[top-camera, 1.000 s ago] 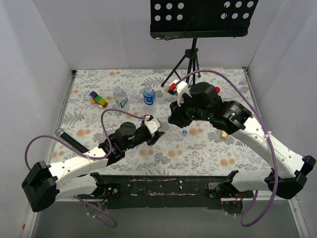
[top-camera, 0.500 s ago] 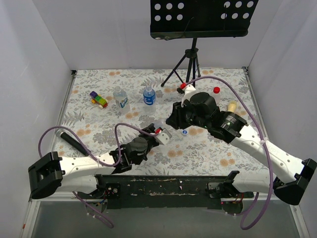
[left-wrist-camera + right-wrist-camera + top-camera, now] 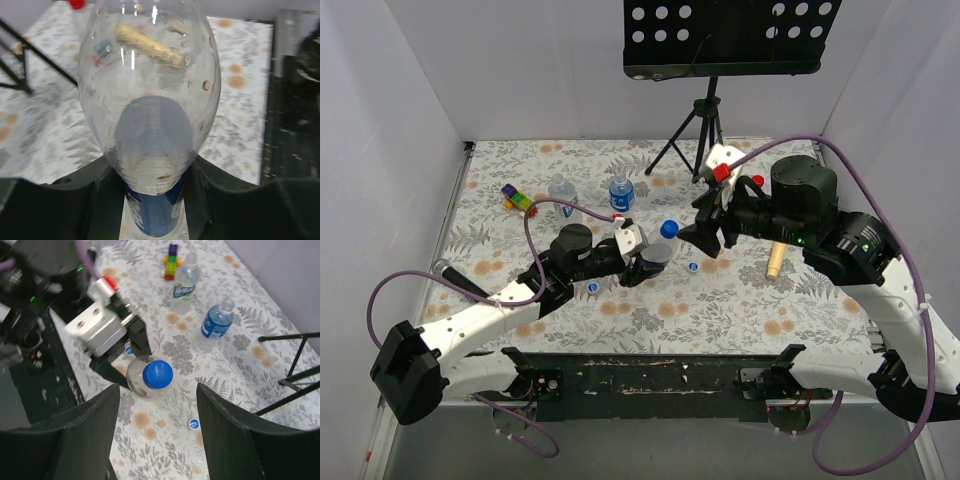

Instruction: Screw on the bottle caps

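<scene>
My left gripper is shut on the blue-labelled body of a clear bottle, holding it tilted above the table. In the left wrist view that bottle fills the frame between the gripper fingers. A blue cap sits on its neck, and in the right wrist view the cap is plainly visible. My right gripper stands open just right of the cap, not touching it; in its own view the right gripper has wide jaws. Two more bottles stand behind. Loose blue caps lie on the table; a red cap sits on another bottle at the back right.
A multicoloured toy block lies at the back left. A tan stick lies under the right arm. A music stand's tripod stands at the back centre. White walls close in the flowered table.
The right gripper has opened and drawn back to the right, off the bottle's top. The blue cap now shows on the bottle. The left arm has shifted with the bottle still in its grip.
</scene>
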Robot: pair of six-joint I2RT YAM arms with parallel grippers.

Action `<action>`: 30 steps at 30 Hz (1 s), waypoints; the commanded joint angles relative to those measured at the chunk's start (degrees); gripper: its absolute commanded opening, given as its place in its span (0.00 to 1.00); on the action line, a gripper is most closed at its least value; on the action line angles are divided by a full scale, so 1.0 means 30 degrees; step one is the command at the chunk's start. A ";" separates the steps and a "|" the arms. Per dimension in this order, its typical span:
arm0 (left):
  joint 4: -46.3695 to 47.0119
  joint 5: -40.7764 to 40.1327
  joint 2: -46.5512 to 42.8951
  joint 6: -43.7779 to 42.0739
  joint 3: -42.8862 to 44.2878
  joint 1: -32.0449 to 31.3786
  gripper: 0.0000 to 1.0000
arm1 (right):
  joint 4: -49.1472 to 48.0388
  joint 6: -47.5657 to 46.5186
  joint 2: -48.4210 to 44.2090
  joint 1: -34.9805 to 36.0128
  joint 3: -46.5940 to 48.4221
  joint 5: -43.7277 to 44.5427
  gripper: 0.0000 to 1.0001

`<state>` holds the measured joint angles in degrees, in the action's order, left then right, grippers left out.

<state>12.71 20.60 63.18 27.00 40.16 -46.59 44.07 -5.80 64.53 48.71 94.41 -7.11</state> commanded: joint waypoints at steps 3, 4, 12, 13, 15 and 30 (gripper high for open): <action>-0.0633 1.0353 0.0502 0.1837 0.1055 0.0997 0.40 | 0.3878 -0.6645 -0.0154 -0.0035 0.0842 -0.5213 0.69; -0.0691 1.0853 0.0590 0.1867 0.1114 0.1056 0.40 | 0.4173 -0.7114 -0.0066 -0.0035 0.0960 -0.5477 0.69; -0.1044 1.3084 0.1090 0.1751 0.1437 0.1145 0.41 | 0.5318 -0.8583 0.0841 -0.0035 0.1869 -0.7031 0.65; -0.1072 1.3171 0.1147 0.1722 0.1495 0.1145 0.41 | 0.5405 -0.8699 0.0959 -0.0064 0.1898 -0.7265 0.65; -0.1102 1.3289 0.1119 0.1634 0.1466 0.1145 0.41 | 0.5494 -0.8788 0.1222 -0.0064 0.1928 -0.7617 0.63; -0.1102 1.3612 0.0826 0.0813 0.1203 0.1145 0.41 | 0.6519 -0.8818 0.2893 -0.0064 0.2807 -0.8937 0.47</action>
<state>9.30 60.03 66.98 30.72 42.50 -43.57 62.52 -31.79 72.66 48.71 100.66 -31.92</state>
